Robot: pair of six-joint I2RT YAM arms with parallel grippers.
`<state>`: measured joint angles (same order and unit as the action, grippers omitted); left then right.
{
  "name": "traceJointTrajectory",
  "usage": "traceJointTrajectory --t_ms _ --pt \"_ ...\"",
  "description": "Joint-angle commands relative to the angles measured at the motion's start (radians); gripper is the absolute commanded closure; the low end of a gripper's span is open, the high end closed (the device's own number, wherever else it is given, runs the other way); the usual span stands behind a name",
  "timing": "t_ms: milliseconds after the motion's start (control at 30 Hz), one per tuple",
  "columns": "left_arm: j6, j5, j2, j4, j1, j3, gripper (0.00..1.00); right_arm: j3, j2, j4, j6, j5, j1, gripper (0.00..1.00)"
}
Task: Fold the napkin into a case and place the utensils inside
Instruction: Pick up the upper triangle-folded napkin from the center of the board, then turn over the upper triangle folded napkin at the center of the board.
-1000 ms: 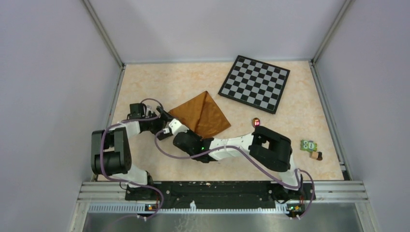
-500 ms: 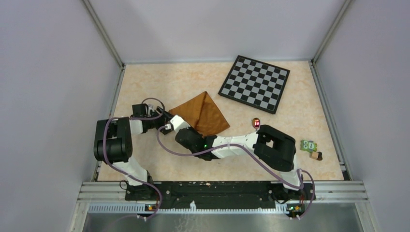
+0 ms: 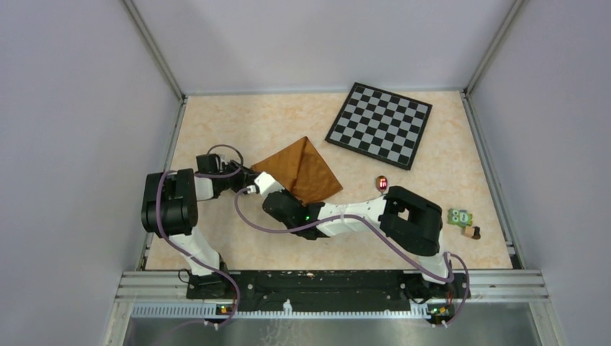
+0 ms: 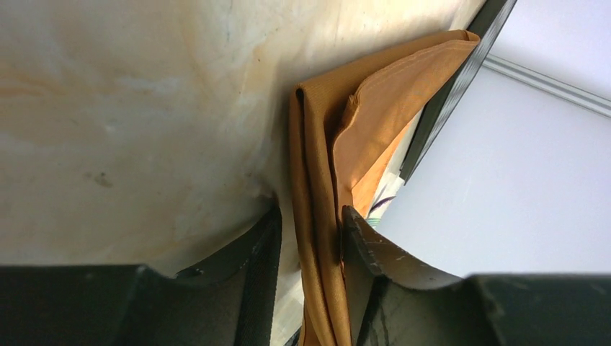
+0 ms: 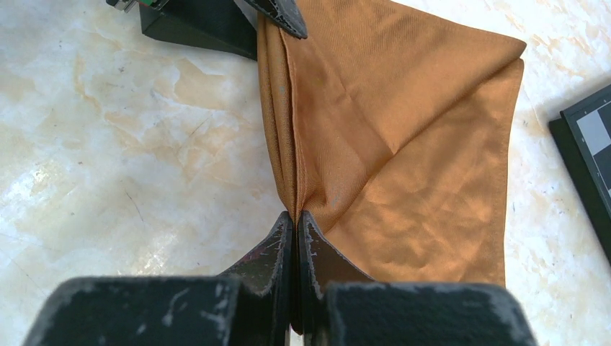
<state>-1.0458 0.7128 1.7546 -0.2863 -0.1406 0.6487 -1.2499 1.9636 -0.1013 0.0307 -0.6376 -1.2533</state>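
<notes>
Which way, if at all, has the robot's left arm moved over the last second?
Yes. Its elbow has swung away from the metal rail at the near edge, toward the far wall; the left gripper straddles the napkin's folded edge.

**Things on the table, counted by kind**

Two pincers are counted, the left pincer (image 4: 308, 216) and the right pincer (image 5: 295, 215), one on each of two arms, and two purple cables (image 3: 245, 216) are seen trailing behind them. One napkin (image 3: 302, 171) is counted, and both pincers are met at it. One checkered board (image 3: 380, 125) is seen beyond the pincers and to their right. One utensil is counted to the right of the right pincer, shown only by its reddish spoon bowl (image 3: 382, 182). Farther right, one green block (image 3: 460, 216) and one small dark piece (image 3: 473, 232) just beside it are counted, though they may be joined.
</notes>
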Motion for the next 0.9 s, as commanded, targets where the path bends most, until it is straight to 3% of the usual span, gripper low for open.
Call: traceJointTrajectory --t_ms 0,133,267,367,433,533,633,733,867 --pt "0.029 -0.111 0.036 -0.012 -0.008 0.005 0.60 0.003 -0.060 -0.033 0.022 0.005 0.006 1.00" --pt "0.040 -0.114 0.031 -0.012 -0.010 0.026 0.80 -0.005 -0.055 -0.033 0.025 0.028 0.006 1.00" --pt "0.120 -0.135 -0.056 0.191 -0.068 0.096 1.00 -0.067 -0.036 0.035 0.053 0.108 -0.008 1.00" --pt "0.250 -0.192 -0.158 0.563 -0.198 0.191 1.00 -0.123 -0.034 0.072 0.127 0.295 -0.021 1.00" --pt "0.373 -0.288 -0.229 0.834 -0.308 0.292 1.00 -0.191 -0.017 0.076 0.215 0.530 -0.025 1.00" --pt "0.458 -0.575 -0.356 1.149 -0.358 0.478 1.00 -0.286 0.033 0.010 0.368 0.780 -0.034 1.00" --pt "0.503 -0.692 -0.483 1.194 -0.361 0.606 1.00 -0.321 0.063 -0.147 0.553 1.031 -0.040 1.00" --pt "0.515 -0.857 -0.518 1.220 -0.331 0.757 1.00 -0.242 0.054 -0.410 0.752 1.226 -0.029 1.00" --pt "0.503 -1.030 -0.414 1.197 -0.104 0.806 1.00 -0.123 0.071 -0.655 0.939 1.313 0.032 1.00"
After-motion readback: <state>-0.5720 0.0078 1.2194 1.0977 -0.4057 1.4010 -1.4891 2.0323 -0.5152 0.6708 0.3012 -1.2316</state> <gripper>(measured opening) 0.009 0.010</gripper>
